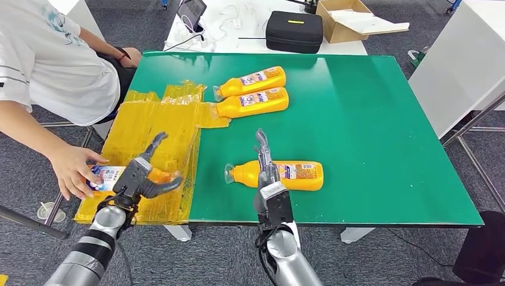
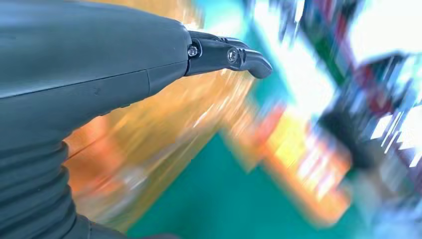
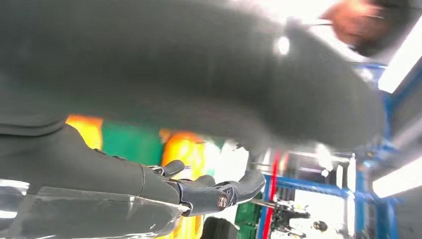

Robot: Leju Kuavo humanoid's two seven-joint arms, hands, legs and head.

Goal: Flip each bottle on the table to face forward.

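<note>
Three orange bottles lie on their sides on the green table (image 1: 369,119): two side by side at the back (image 1: 253,80) (image 1: 256,101) and one near the front edge (image 1: 301,174). My right hand (image 1: 268,179) hovers over that front bottle's body with straight fingers (image 3: 239,186) and nothing in them. A fourth bottle (image 1: 107,176) lies on the yellow taped sheet (image 1: 155,119) at the left. A person's hand (image 1: 71,170) holds its far end. My left hand (image 1: 142,176) is spread over its orange part and grips nothing. The left wrist view is blurred, with one finger (image 2: 244,56) sticking out.
The person sits at the table's left corner. Behind the green table stands a white table with a black case (image 1: 293,31), a cardboard box (image 1: 345,18) and cables. White furniture (image 1: 452,65) stands at the right. The green table's right half is bare.
</note>
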